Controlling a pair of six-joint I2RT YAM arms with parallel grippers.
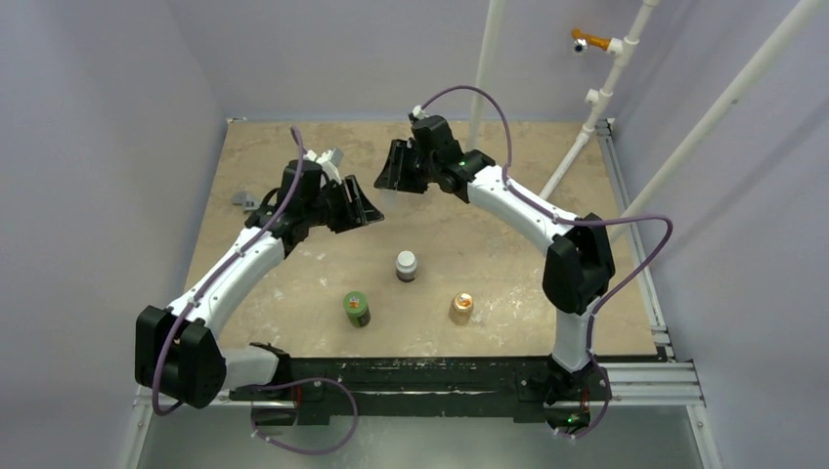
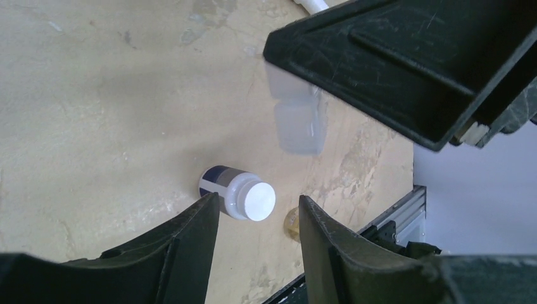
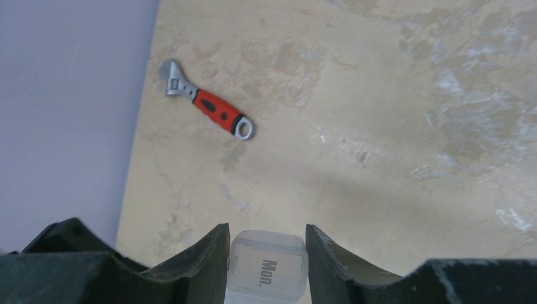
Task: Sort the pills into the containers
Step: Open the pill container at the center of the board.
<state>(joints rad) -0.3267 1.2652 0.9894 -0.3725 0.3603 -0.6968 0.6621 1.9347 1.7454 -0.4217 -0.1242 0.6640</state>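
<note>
The container (image 3: pixel 267 269) is a small clear plastic case with "Mon." on its lid. My right gripper (image 3: pixel 266 228) is shut on it, a finger pressed against each side, above the table's far middle (image 1: pixel 391 171). From the left wrist view the container (image 2: pixel 297 120) hangs pale and see-through under the right gripper's black body. My left gripper (image 2: pixel 258 199) is open with nothing between its fingers; it hovers just left of the right one (image 1: pixel 357 205), apart from the case. No pills show in any view.
Three bottles stand on the table nearer the arms: a dark white-capped one (image 1: pixel 406 265), a green one (image 1: pixel 356 308) and a tan-orange one (image 1: pixel 461 308). A red-handled wrench (image 3: pixel 206 107) lies near the table's left edge. White pipes rise at the back right.
</note>
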